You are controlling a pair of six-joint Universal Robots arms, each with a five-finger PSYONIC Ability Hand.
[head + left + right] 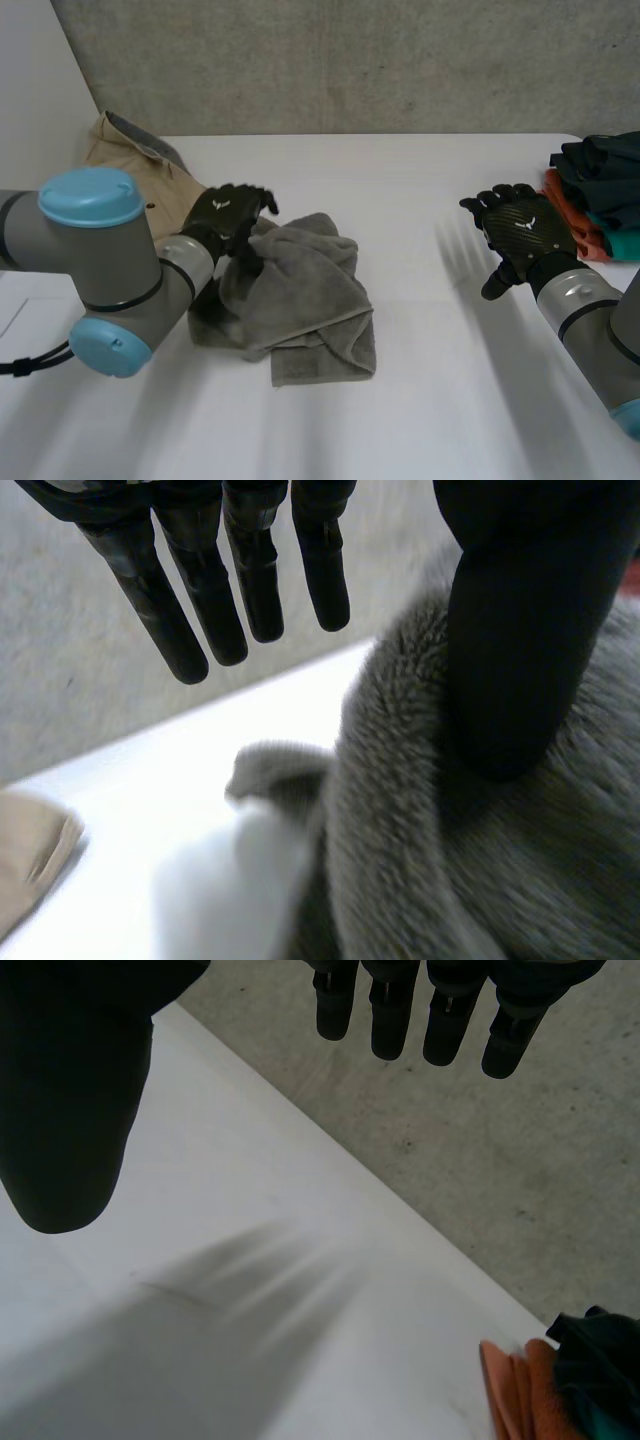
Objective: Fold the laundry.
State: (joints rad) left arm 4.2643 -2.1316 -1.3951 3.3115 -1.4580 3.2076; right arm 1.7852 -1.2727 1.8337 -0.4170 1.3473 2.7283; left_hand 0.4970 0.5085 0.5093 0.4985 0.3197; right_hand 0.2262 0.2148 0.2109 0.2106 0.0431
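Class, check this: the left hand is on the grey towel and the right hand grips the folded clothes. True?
No: the right hand is open above bare table, apart from the folded clothes (right wrist view). The left hand is on the grey towel.

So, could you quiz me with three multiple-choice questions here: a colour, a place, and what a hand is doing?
1. The crumpled towel is: A grey; B red; C white.
2. The stack of folded clothes lies: A under the towel; B at the table edge on the right hand side; C in a basket.
3. The right hand is: A clutching the towel; B open, holding nothing; C curled into a fist.
Answers: 1 A, its pile looks grey; 2 B, it sits by the right arm; 3 B, its fingers are straight above bare table.
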